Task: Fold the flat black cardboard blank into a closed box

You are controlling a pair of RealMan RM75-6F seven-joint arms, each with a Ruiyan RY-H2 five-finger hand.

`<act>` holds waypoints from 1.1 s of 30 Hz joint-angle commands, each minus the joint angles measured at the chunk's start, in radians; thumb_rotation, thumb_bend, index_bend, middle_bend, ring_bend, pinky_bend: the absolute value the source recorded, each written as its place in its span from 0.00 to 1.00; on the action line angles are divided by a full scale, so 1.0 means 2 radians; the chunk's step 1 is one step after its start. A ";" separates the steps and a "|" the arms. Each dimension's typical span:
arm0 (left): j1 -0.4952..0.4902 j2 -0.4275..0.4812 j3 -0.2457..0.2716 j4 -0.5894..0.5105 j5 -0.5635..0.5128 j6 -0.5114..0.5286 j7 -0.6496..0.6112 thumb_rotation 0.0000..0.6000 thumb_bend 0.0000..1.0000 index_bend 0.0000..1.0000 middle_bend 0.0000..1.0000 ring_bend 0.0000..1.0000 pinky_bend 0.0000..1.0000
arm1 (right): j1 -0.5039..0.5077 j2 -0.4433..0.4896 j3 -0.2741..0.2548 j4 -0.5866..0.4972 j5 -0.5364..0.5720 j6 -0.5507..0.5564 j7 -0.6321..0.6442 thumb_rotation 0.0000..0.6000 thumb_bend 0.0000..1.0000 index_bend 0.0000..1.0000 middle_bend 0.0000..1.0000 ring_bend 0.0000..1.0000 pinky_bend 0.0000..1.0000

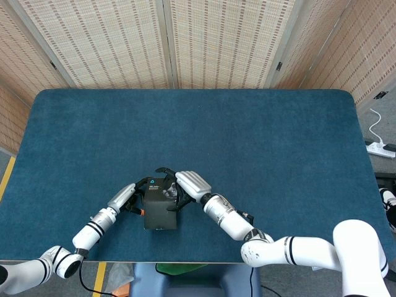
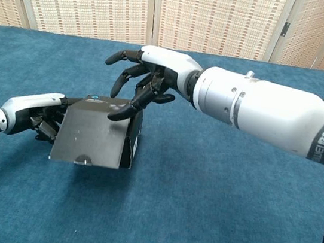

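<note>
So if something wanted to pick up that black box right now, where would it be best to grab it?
Probably by the side walls, pinched from above. The black box sits on the table with its lid folded down but tilted, so the top is loose. The left hand already braces one wall; the right hand presses the lid, leaving the right wall free.

One box (black cardboard), two hands, left and right, one table, and one power strip on the floor.
</note>
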 commanded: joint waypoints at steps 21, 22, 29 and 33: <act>0.025 0.071 -0.017 -0.117 -0.056 -0.016 0.196 1.00 0.19 0.00 0.06 0.62 0.93 | 0.001 -0.068 -0.033 0.046 -0.024 0.078 -0.135 1.00 0.00 0.15 0.36 0.69 1.00; 0.026 0.076 -0.017 -0.122 -0.059 -0.016 0.207 1.00 0.19 0.00 0.05 0.62 0.93 | 0.001 -0.072 -0.035 0.048 -0.026 0.081 -0.139 1.00 0.00 0.15 0.36 0.69 1.00; 0.035 0.117 -0.024 -0.156 -0.087 0.001 0.297 1.00 0.19 0.00 0.00 0.60 0.92 | -0.005 -0.091 -0.050 0.063 -0.051 0.101 -0.171 1.00 0.00 0.17 0.37 0.69 1.00; 0.040 0.140 -0.031 -0.178 -0.099 0.016 0.332 1.00 0.19 0.00 0.00 0.60 0.92 | -0.010 -0.106 -0.071 0.092 -0.099 0.130 -0.197 1.00 0.00 0.20 0.38 0.69 1.00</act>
